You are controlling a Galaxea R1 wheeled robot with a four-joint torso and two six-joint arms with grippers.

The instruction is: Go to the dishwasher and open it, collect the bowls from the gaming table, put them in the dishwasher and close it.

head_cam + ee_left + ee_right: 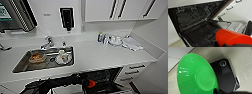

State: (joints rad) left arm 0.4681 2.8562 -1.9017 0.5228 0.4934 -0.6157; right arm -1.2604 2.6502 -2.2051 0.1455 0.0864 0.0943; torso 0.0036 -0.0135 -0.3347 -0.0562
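A: Kitchen corner. White worktop (100,56) runs wall to wall, white cabinets (100,10) above, steel sink (22,65) set in it with a tap (47,43) behind. Dishes sit in the sink; small bottles and a folded cloth (132,44) lie toward the far end.

B: The dishwasher?

A: The dishwasher (105,77) is under the worktop and stands open, door dropped down, dark inside. Wire racks (193,13) show in the left wrist view, beyond and above the left hand. White drawers with dark handles (136,67) sit just beside it.

B: Left hand (87,83)?

A: Low over the open door, arm coming in from the left. An orange bowl (230,37) sits right at it, close against the camera, over the door's inner face. Cannot tell how the fingers stand or whether they grip it.

B: Right hand (216,91)?

A: Closed on the rim of the green bowl (196,75), which is tilted up on edge with its inside toward the wrist camera. Beneath the hand: pale floor (238,54) and a black part of the robot's base (224,75) with a round ring mark. Fingers mostly hidden behind the rim.
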